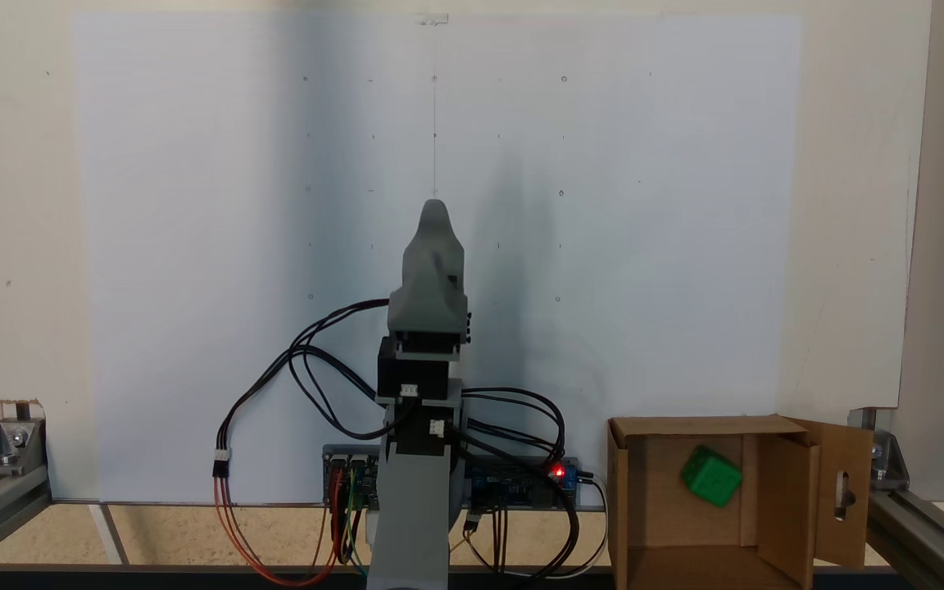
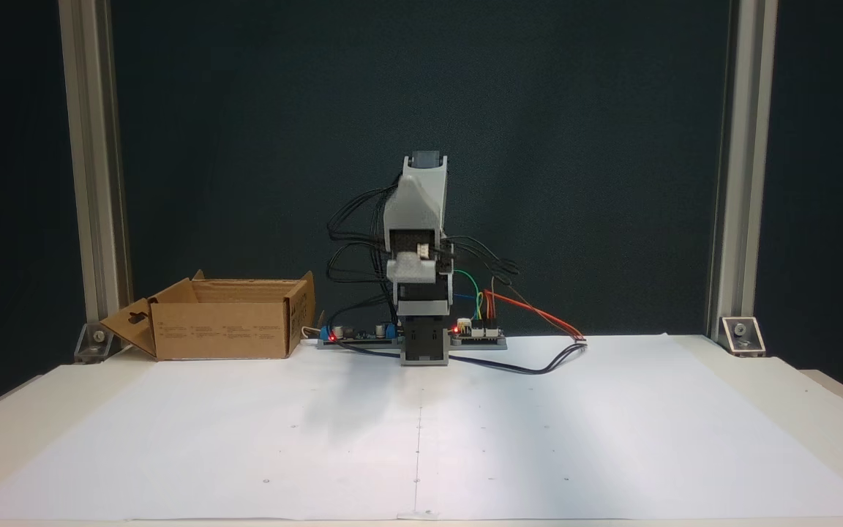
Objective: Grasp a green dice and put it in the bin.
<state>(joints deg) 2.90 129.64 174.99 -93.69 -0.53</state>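
Dice [image 1: 711,476] in bin [image 1: 628,492] | cables [image 1: 308,360] by arm | fingers [image 1: 434,211] state unclear

In a fixed view the bin [image 1: 775,492] is cut off by the bottom edge, as is the arm's base [image 1: 410,533]. In the other fixed view the bin's [image 2: 224,329] near wall hides its interior. The gripper's [image 1: 434,215] jaws overlap, so their spacing cannot be told.
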